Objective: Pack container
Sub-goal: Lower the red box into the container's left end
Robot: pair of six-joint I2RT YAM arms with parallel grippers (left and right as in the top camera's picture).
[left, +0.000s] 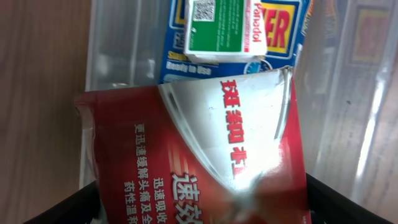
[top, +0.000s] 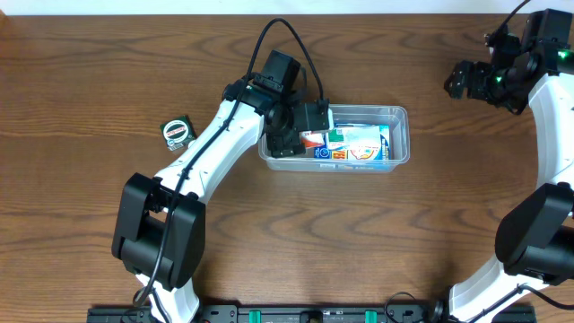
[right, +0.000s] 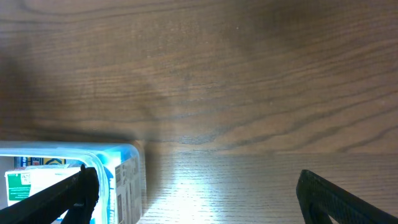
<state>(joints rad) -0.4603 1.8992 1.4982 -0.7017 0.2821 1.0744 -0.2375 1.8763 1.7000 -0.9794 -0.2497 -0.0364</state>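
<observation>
The clear plastic container stands in the middle of the table, and its wall also shows in the left wrist view. Inside lie a blue-and-white carton and, on top of it, a green-and-white Panadol box. My left gripper hangs over the container's left end, shut on a red box with Chinese print. The box spans the whole gap between the jaws. My right gripper is open and empty at the far right, away from the container.
A small green-and-white packet lies on the wooden table left of the left arm. Bare wood lies under the right gripper. The arm bases stand at the table's near edge.
</observation>
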